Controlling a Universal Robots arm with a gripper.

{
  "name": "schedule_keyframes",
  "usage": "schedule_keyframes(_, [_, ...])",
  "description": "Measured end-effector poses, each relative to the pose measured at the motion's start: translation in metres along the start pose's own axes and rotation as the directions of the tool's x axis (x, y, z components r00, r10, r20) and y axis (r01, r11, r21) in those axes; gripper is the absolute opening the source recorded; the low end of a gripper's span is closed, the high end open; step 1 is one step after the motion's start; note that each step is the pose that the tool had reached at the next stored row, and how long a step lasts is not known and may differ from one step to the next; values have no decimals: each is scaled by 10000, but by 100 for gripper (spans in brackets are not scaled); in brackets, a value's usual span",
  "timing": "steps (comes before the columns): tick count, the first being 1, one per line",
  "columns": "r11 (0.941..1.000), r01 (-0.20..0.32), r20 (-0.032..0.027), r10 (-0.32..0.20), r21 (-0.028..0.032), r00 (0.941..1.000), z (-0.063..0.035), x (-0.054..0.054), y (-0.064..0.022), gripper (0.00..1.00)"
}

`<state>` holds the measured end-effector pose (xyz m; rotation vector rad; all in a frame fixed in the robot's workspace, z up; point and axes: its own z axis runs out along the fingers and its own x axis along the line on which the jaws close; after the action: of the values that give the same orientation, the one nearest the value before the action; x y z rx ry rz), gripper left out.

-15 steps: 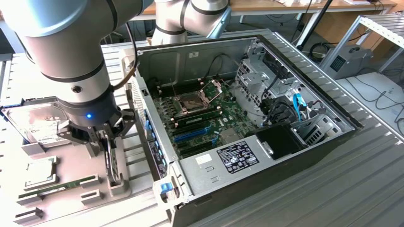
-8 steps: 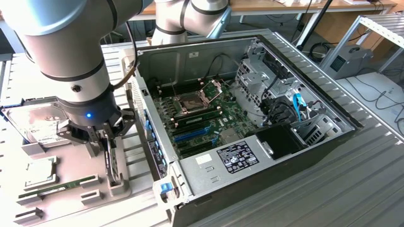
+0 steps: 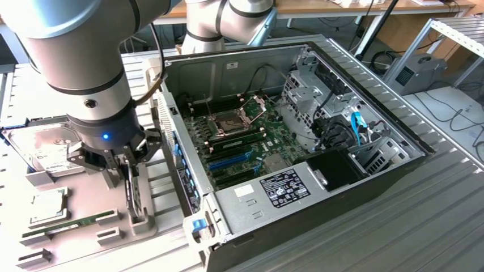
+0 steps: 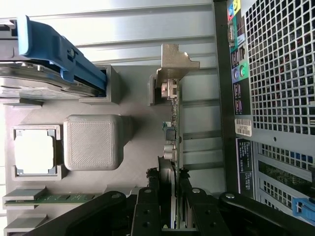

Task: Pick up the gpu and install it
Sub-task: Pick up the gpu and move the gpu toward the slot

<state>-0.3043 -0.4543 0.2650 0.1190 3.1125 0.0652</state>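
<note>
Exterior view: gripper (image 3: 121,170) low at 9 o'clock of the open case (image 3: 355,221), over the gpu (image 3: 136,198) standing edge-up in its grey holder (image 3: 144,226).
Wrist view: gripper (image 4: 167,196) part-closed, fingers (image 4: 147,206) clamping both gpu (image 4: 173,123) faces.
Grasp step, likely; leaving the holder calls for a straight lift.

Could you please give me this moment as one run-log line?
step: grasp; gripper: shut on gpu; gpu: on edge in gray holder, beside open computer case; installed: no

ribbed metal table (image 3: 423,226) bears computer case (image 3: 340,218), grey fixture (image 3: 85,194).
</note>
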Motion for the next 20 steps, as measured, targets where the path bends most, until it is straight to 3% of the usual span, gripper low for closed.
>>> schedule_keyframes(20, [10000, -1, 0, 1, 0, 10000, -42, -1, 2, 26])
